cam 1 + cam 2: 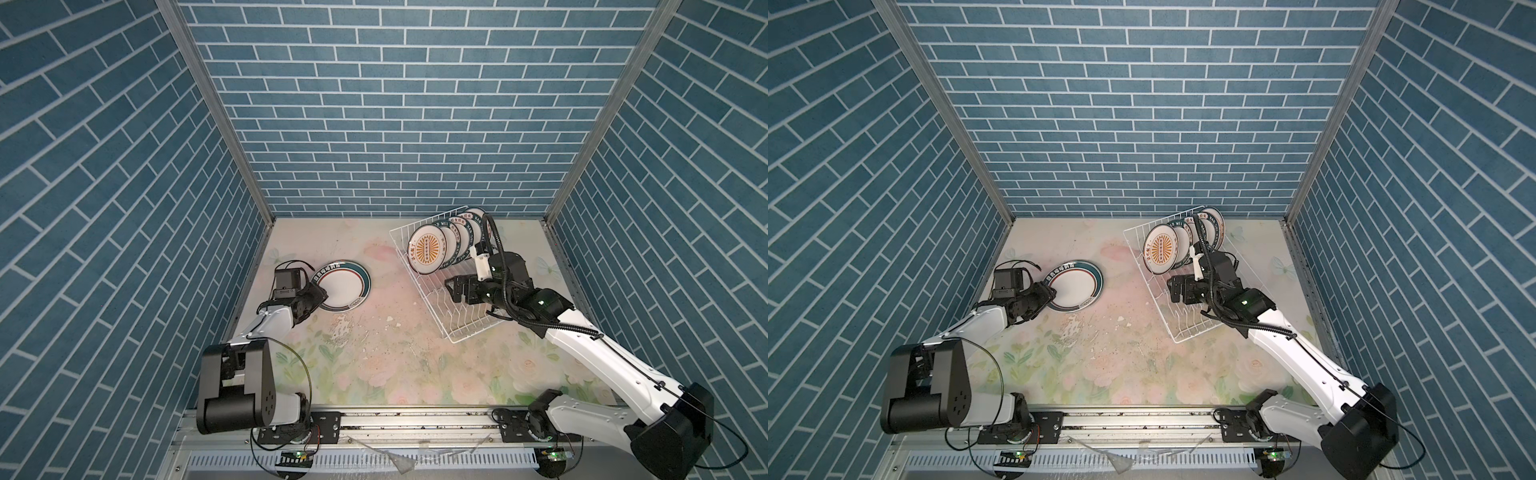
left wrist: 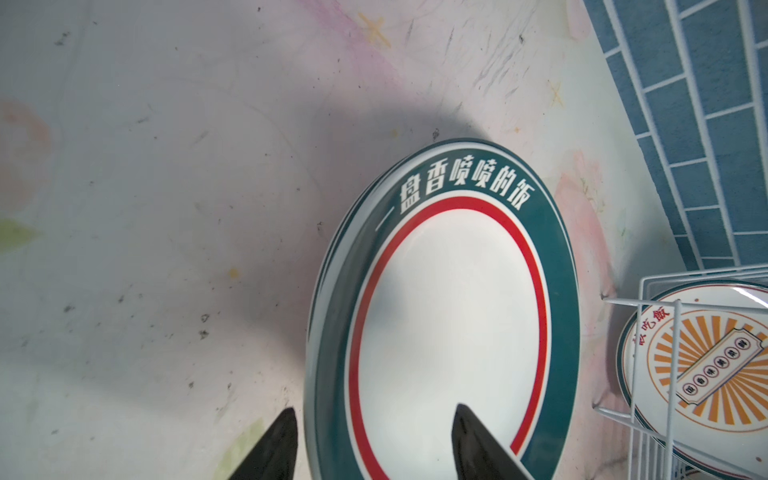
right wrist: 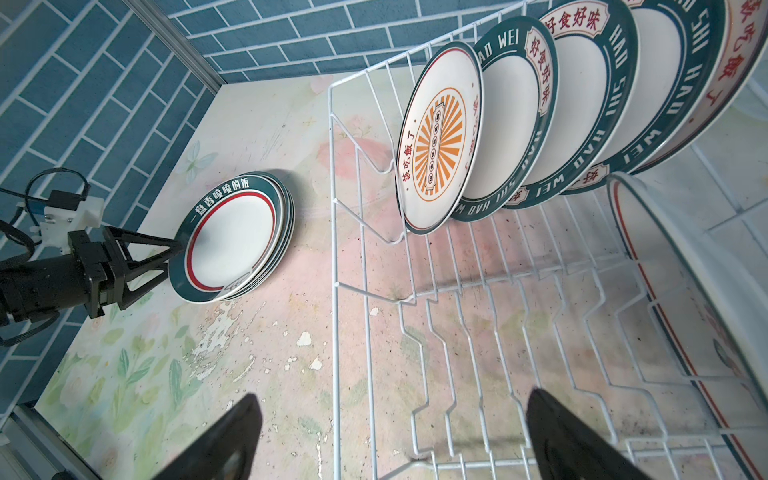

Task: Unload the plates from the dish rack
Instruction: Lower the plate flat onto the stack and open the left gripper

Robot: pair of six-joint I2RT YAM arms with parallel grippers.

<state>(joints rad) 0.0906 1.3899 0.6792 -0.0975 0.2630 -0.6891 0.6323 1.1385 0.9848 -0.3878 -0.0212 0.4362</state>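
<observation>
- Ceramic plates (image 3: 440,137) in dish rack (image 3: 332,187): stiff, slick, breakable; probably best pinched at upper rim.
- Left pincer (image 2: 376,409) parted astride unloaded stack (image 3: 232,241) rim; right pincer (image 3: 392,397) wide, empty, over rack.

Left arm (image 1: 270,322) and right arm (image 1: 602,353): glossy white shells, bulky black joint housings. A ribbed black hose (image 1: 504,270) runs along the right one. Left hand (image 2: 374,409) and right hand (image 3: 392,397) bear black wedge-shaped fingers (image 3: 569,440).
</observation>
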